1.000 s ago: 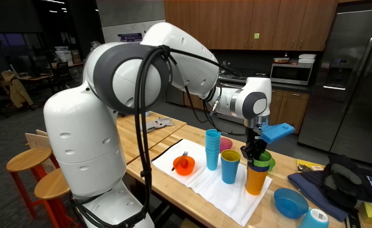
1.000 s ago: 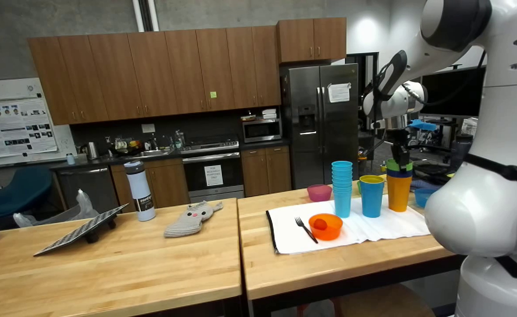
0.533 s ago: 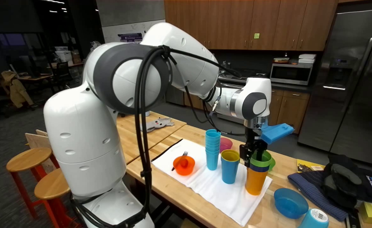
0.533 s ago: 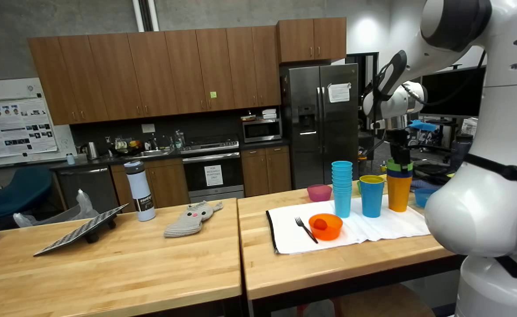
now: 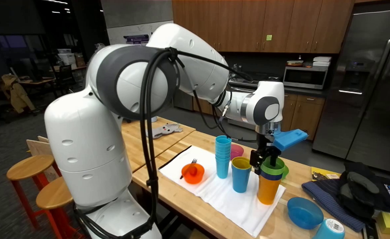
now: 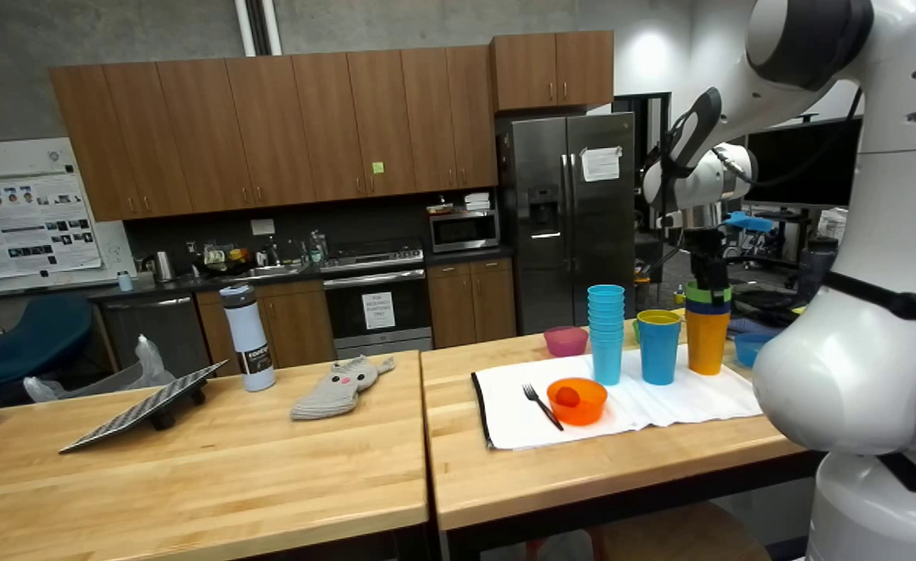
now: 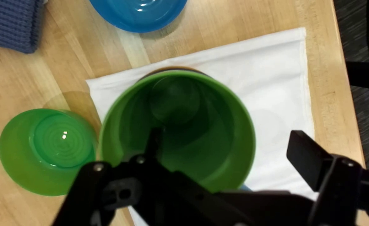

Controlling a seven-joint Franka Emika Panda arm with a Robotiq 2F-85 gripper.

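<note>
Gripper (image 7: pixel 228 141) spread wide, 1 finger inside the green cup (image 7: pixel 190 138), contact unclear; that cup, stacked above the orange cup (image 5: pixel 269 191), should be light, stiff, best pinched at its rim.

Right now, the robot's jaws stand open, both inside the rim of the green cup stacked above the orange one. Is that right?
Not both: the wrist view shows one jaw inside the rim of the green cup and the other outside it. The jaws do stand open, and that cup is stacked above the orange cup.
</note>
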